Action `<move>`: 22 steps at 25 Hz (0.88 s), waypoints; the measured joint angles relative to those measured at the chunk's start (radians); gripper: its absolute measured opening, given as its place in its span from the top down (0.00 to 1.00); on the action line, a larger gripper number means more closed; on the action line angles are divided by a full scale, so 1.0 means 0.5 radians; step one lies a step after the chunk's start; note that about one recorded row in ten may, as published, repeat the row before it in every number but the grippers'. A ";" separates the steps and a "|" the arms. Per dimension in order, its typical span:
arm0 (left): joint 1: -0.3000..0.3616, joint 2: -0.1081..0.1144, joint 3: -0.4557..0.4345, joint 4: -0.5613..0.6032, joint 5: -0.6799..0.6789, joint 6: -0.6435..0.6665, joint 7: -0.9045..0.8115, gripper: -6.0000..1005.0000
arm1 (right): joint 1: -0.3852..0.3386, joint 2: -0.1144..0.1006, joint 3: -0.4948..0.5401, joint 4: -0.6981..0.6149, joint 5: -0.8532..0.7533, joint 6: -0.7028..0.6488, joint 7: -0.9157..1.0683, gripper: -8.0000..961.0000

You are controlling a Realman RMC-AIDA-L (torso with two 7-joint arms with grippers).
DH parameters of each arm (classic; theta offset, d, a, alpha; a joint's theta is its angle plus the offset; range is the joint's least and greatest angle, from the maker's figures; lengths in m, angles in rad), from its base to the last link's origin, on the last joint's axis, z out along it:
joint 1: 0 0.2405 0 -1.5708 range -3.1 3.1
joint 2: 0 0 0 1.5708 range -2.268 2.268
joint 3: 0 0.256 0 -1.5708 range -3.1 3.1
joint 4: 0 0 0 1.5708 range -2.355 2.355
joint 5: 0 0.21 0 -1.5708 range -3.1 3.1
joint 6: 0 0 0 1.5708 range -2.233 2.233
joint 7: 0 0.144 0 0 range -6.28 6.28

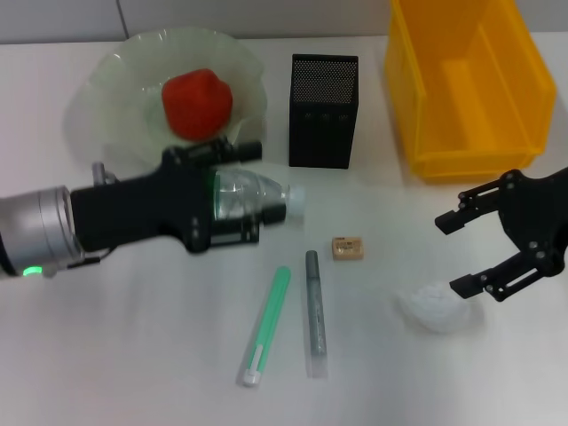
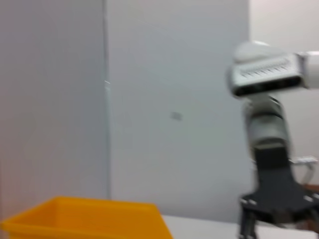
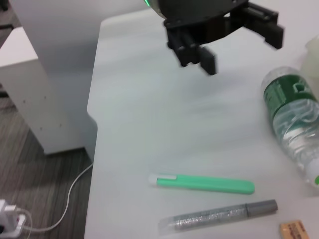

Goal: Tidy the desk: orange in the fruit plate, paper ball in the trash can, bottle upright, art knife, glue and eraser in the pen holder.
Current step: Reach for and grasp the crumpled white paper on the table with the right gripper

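Observation:
The orange [image 1: 197, 102] lies in the pale-green fruit plate [image 1: 106, 80]. A clear bottle [image 1: 253, 197] [image 3: 294, 119] lies on its side with its white cap toward the pen holder [image 1: 324, 111]. My left gripper [image 1: 247, 191] [image 3: 239, 47] is open, above the bottle. A green art knife [image 1: 266, 324] [image 3: 204, 184], a grey glue stick [image 1: 315, 311] [image 3: 219, 216] and a tan eraser [image 1: 347, 248] [image 3: 296, 230] lie on the table. Just right of and above the white paper ball [image 1: 435, 306], my right gripper [image 1: 453, 255] stands open.
The yellow trash can [image 1: 470, 80] [image 2: 84, 219] stands at the back right, next to the black mesh pen holder. The table's near edge and a white cabinet [image 3: 45, 99] with floor cables show in the right wrist view.

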 joint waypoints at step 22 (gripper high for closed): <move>-0.057 0.013 -0.026 -0.060 -0.398 -0.154 -0.069 0.19 | -0.286 -0.041 0.455 0.346 0.359 0.076 -0.544 0.19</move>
